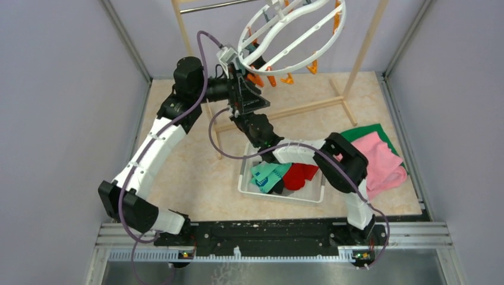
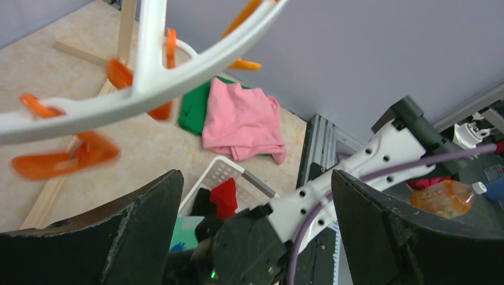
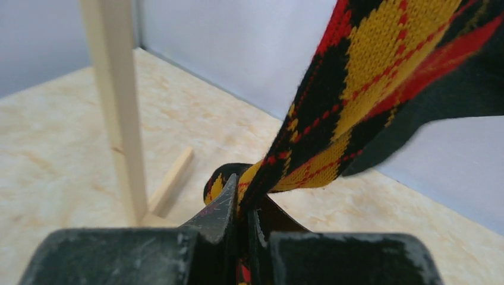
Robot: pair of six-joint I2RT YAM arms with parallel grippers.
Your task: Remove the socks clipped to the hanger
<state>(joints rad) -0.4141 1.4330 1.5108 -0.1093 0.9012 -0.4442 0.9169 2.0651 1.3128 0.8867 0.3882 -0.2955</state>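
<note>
Black-and-yellow argyle sock (image 3: 380,77) pinched tight in my right gripper (image 3: 243,219), cloth running taut up toward the hanger (image 1: 285,35) over the desk's far edge. Clip is out of view, so I can't tell if it has let go. Left gripper (image 2: 255,178) is spread wide under the hanger, holding nothing.

Step, I reckon: pulling this sock free. Next needs a steady downward tug, then a carry to the white basket (image 1: 245,172) toward the near edge. Teal sock (image 1: 265,175), red sock (image 1: 300,174) and black sock (image 2: 204,203) already in it.
</note>
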